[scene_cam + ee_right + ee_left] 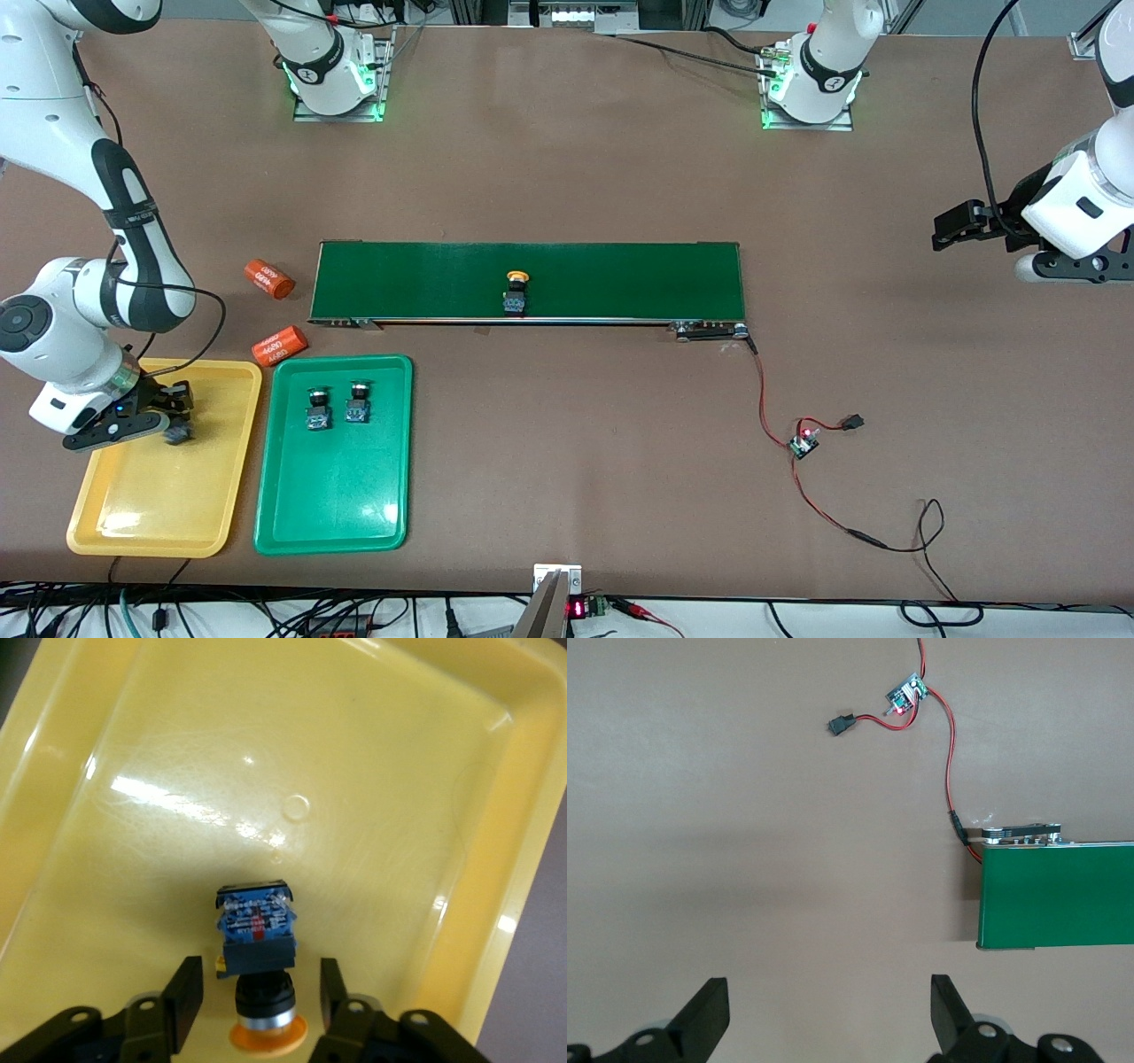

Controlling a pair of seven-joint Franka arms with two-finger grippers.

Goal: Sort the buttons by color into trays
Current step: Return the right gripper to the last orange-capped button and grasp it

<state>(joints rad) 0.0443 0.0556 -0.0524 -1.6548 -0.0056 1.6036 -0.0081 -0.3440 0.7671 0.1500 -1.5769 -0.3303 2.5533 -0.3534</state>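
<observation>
A yellow-capped button (257,930) lies on its side in the yellow tray (354,771). My right gripper (260,974) straddles it, open, with a gap showing on each side of the button's neck. The front view shows this gripper (177,424) low over the yellow tray (159,540), at the end of the tray farther from the front camera. Two green-capped buttons (318,409) (357,403) stand in the green tray (332,496). Another yellow-capped button (516,294) sits mid-belt on the conveyor (620,279). My left gripper (943,229) (828,1010) waits open over bare table at the left arm's end.
Two orange cylinders (268,277) (280,346) lie between the conveyor and the trays. A small circuit board (804,440) (905,696) with red wires lies nearer the front camera than the conveyor's end (1054,895).
</observation>
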